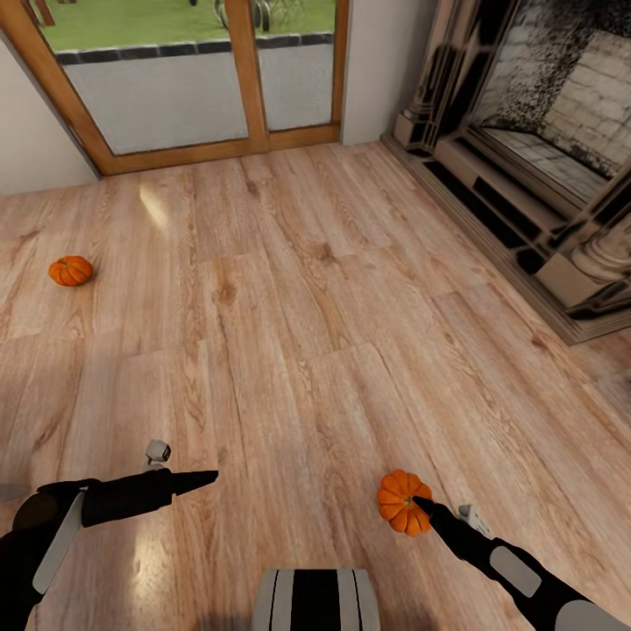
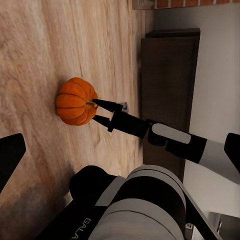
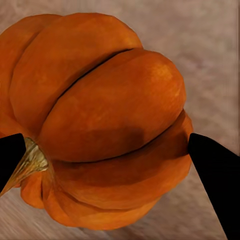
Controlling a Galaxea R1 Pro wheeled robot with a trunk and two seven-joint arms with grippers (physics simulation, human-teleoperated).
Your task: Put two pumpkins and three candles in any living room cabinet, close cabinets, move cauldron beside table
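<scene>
Here the right gripper [image 1: 419,506], jaws spread astride the near pumpkin [image 1: 403,501] at its stem, should centre before pinching; left gripper [image 1: 206,478] state unclear.

Open wood floor [image 1: 289,289] spans the centre, unobstructed from 6 to 12 o'clock. Obstacles: fireplace [image 1: 535,166] with raised hearth along 1 to 3 o'clock; glazed door [image 1: 202,79] at 12; far pumpkin [image 1: 70,271] at 10; near pumpkin [image 1: 403,501] at 5, set between the fingers of the right gripper [image 1: 419,504]. Left gripper [image 1: 206,478] at 7 has bare floor around it.
</scene>
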